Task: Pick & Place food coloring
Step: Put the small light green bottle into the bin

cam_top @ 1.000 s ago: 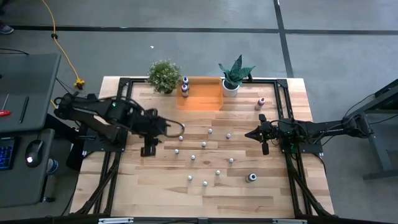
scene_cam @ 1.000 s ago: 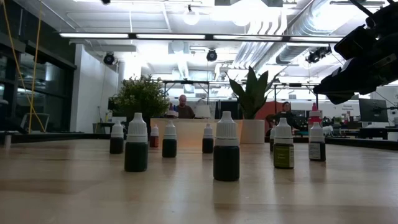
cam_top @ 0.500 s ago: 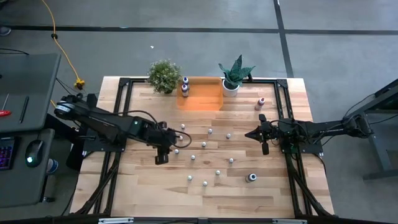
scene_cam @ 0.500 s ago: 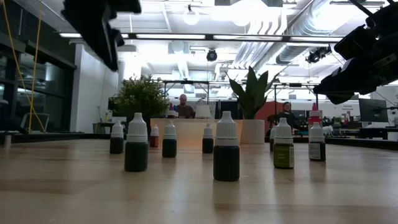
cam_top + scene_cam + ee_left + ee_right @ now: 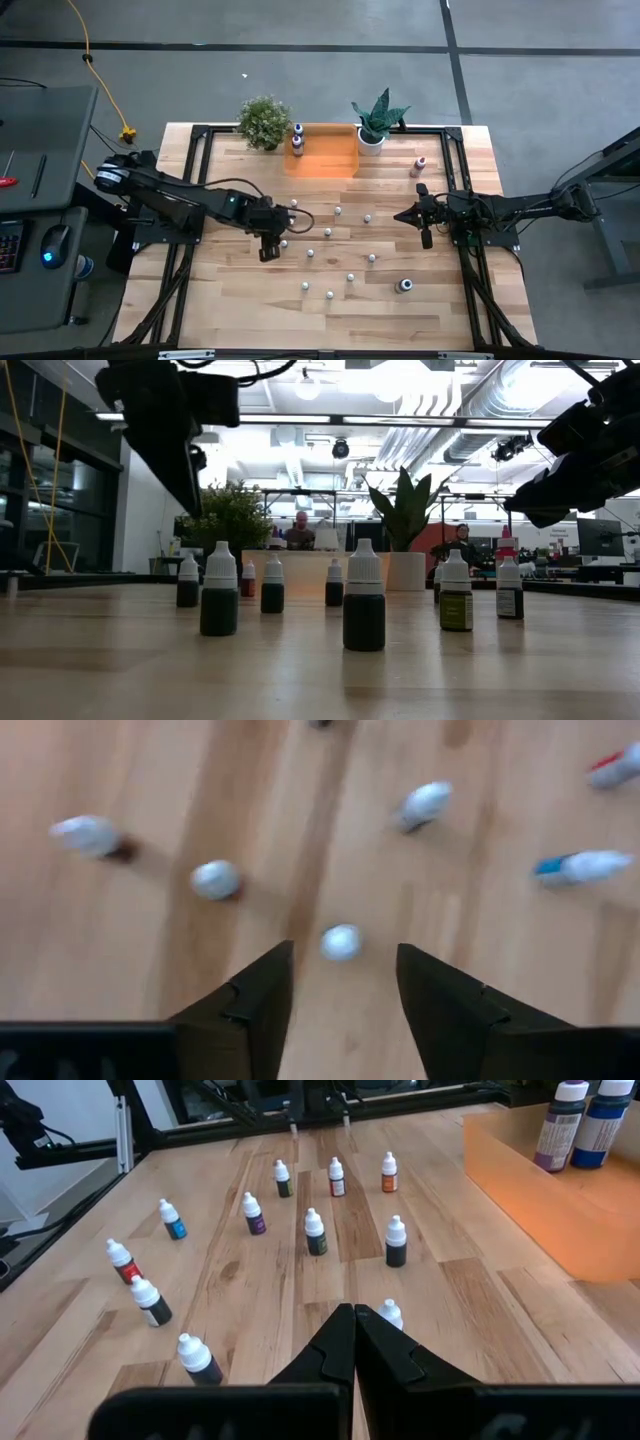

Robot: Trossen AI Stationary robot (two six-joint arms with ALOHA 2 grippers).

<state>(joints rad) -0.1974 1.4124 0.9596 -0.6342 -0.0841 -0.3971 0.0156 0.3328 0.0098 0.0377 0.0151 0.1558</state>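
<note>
Left gripper [image 5: 340, 995]: hovering over the left-middle of the light wooden plank table [image 5: 230, 300]; two dark wedge-shaped fingers parted, nothing between them.
Bottle under the jaws: tiny white-capped food coloring bottle [image 5: 341, 942] seen cap-on, lying just ahead of the gap between the fingertips, untouched; in the high view, the white dot [image 5: 284, 243] right beside the gripper.
Neighbouring bottles: white cap [image 5: 215, 879] and tilted-looking white-capped bottle [image 5: 88, 836] off to one side, blue-bodied bottle [image 5: 578, 867] to the other.
Right gripper [image 5: 353, 1320]: at the table's right-middle, slim dark fingers pressed together, holding nothing; small white-capped bottle [image 5: 390, 1314] just beside the tips.
Scattered bottles: upright across the table's middle, dark bodies with ribbed white caps, well apart from one another; nearest in the low view a dark-green one [image 5: 364, 610].
Orange tray [image 5: 325, 160]: translucent, rectangular, at the far edge between a bushy green potted plant [image 5: 265, 122] and a spiky-leaved plant in a white pot [image 5: 378, 122]; two larger white-capped bottles, one purple-bodied and one blue-bodied, standing in its left end.
Pink bottle [image 5: 420, 166]: alone near the far right edge.
</note>
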